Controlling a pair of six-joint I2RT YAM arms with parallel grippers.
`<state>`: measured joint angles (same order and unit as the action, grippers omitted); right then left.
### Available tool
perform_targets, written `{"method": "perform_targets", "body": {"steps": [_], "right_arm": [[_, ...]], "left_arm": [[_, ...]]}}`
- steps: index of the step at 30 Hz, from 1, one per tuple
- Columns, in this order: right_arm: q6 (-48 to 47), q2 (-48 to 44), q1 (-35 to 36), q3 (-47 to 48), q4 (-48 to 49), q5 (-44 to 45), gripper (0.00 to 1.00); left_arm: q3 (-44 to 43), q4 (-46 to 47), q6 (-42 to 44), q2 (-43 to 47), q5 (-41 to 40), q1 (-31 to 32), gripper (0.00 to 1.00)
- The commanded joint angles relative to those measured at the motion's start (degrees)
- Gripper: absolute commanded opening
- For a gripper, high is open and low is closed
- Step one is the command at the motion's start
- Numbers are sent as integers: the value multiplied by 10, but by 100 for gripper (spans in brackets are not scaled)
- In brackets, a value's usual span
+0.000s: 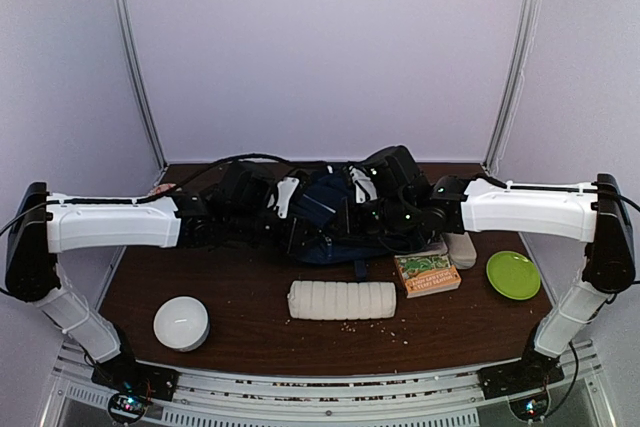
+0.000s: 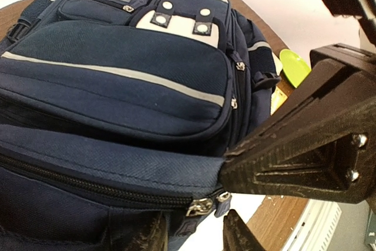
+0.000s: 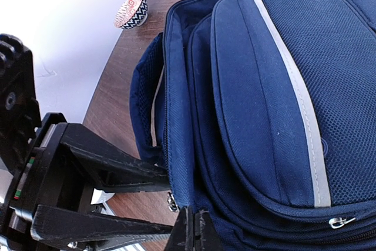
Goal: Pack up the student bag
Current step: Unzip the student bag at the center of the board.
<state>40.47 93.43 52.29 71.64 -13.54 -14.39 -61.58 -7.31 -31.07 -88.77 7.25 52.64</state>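
Student bag [image 2: 117, 92] rim sits between the jaws of my left tool [image 2: 195, 232], which stands half open astride the zip pulls [image 2: 203, 206]; I judge this is to draw the main zip. My right tool [image 3: 192, 228] is fully closed against the same rim, probably to steady it, though I cannot tell whether it pinches cloth. The bag lies at the back middle of the counter [image 1: 250, 332], with the white ribbed pouch [image 1: 341, 299] in front, not yet packed.
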Motion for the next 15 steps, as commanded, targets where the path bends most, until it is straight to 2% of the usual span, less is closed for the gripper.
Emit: {"method": "perform_targets", "body": {"steps": [1, 7, 15], "right_arm": [[5, -31, 4, 23, 50, -22, 0], [4, -31, 5, 24, 51, -23, 0], [3, -32, 4, 24, 52, -24, 0]], "left_arm": [[-1, 34, -4, -11, 24, -3, 35], [4, 52, -2, -16, 71, -4, 35], [26, 76, -18, -14, 92, -18, 35]]}}
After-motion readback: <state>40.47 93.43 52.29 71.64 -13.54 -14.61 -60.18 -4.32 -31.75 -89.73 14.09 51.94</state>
